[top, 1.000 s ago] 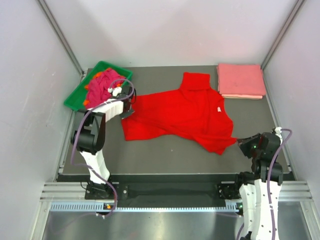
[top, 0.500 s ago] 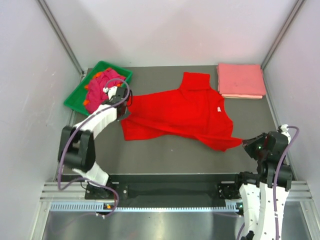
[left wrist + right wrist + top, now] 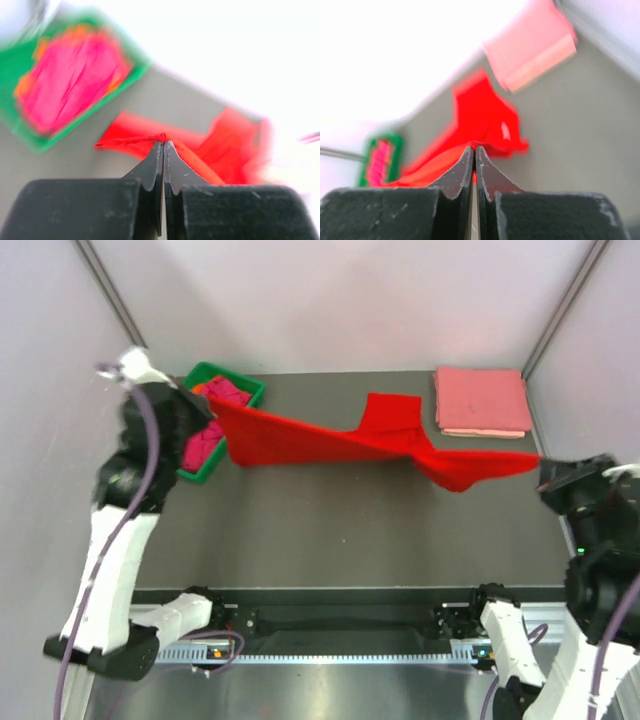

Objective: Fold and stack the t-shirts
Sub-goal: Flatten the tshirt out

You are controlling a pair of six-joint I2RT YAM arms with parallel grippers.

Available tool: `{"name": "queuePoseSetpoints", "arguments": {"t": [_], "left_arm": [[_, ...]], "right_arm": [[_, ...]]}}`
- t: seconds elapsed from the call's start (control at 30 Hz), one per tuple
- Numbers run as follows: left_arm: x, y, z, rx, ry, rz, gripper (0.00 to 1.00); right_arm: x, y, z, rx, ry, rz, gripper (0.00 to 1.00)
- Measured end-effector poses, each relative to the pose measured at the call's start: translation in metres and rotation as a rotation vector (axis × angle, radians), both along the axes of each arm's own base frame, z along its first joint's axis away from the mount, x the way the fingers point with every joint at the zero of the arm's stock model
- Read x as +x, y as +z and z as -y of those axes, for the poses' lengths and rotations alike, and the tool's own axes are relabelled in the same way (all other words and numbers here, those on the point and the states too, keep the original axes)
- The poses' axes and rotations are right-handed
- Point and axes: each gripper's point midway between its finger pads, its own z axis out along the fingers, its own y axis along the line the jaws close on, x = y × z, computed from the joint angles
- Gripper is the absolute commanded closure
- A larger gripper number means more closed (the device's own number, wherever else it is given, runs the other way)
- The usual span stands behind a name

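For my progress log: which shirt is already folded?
The salmon pink shirt, a flat rectangle far right; the red shirt hangs stretched, the magenta shirt lies bunched in the tray.

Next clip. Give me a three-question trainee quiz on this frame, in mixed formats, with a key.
1. True or false: the red t-shirt lies spread out flat.
2. How many claws are shut on that shirt? A) none B) one C) two
3. Fill in: the folded salmon pink stack sits at the far ____ corner of the table.

Key
1. False. It hangs stretched between two raised arms.
2. C. The left claw and the right claw each pinch red cloth.
3. Right.
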Motion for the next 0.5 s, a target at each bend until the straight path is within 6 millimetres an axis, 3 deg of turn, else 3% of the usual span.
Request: {"name": "queuePoseSetpoints", "arguments": {"t": [0.1,0.17,0.2,0.27,0.33,0.5], "left_arm": [[-0.041,0.105,-0.004,-0.096,-0.036,0.274,1.00],[-0.074,0.146,-0.007,-0.151,-0.068,0.397,1.00],[-0.093,0.163,-0.009,-0.178,-0.087,0.454,1.00],[-0.129,0.190,-0.010,-0.229,-0.130,0.549,1.00],[-0.153,0.208,-0.009,-0.269,-0.175,0.610,1.00],[-0.172,0.223,0.002,-0.308,-0.259,0.633,1.00]], "right_arm": [[-0.012,0.090,-0.005,-0.068,0.020,0.193,1.00],[-0.029,0.140,-0.010,-0.111,0.030,0.324,1.00],[-0.038,0.156,-0.012,-0.122,0.031,0.362,1.00],[-0.064,0.188,-0.019,-0.148,0.034,0.465,1.00],[-0.091,0.205,-0.026,-0.159,0.038,0.547,1.00],[-0.152,0.217,-0.044,-0.143,0.081,0.692,1.00]]}}
